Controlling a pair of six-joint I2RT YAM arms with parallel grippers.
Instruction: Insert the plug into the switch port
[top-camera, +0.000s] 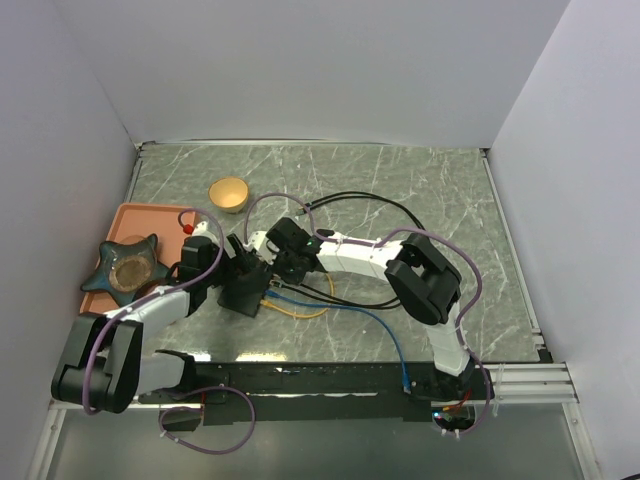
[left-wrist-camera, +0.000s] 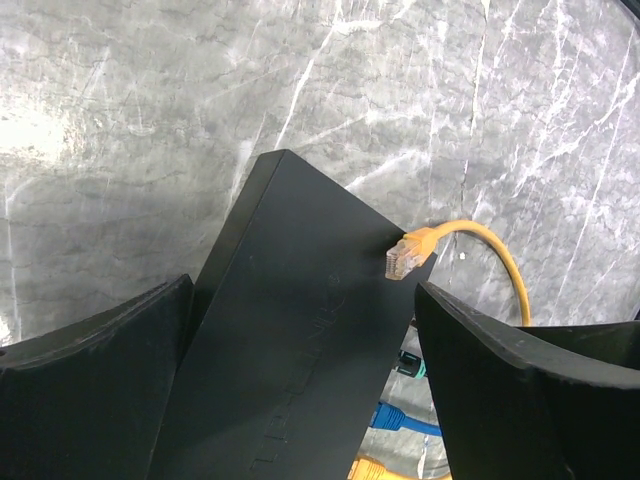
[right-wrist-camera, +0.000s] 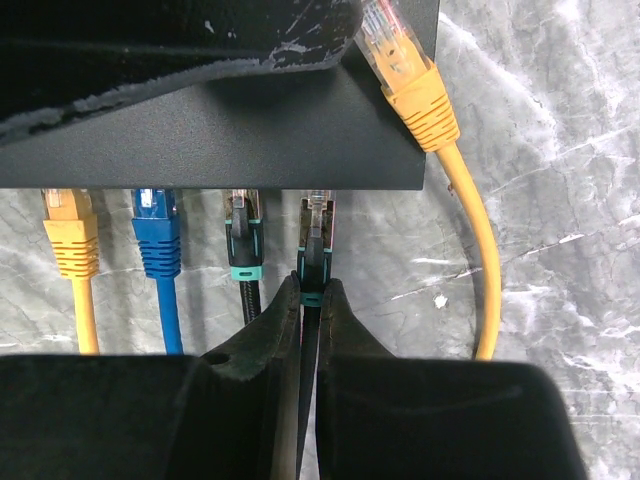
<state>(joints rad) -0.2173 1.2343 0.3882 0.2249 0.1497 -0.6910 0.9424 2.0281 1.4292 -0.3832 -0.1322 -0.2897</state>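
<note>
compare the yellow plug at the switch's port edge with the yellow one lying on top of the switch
The edge plug points straight into the switch; the top plug lies tilted across a corner, in no port. The edge plug's cable runs straight; the top plug's cable arcs beside the switch. Both have yellow boots and clear tips.

grey marbled tabletop (top-camera: 440, 200) with white veins, plain pale walls (top-camera: 320, 70) close on three sides
</note>
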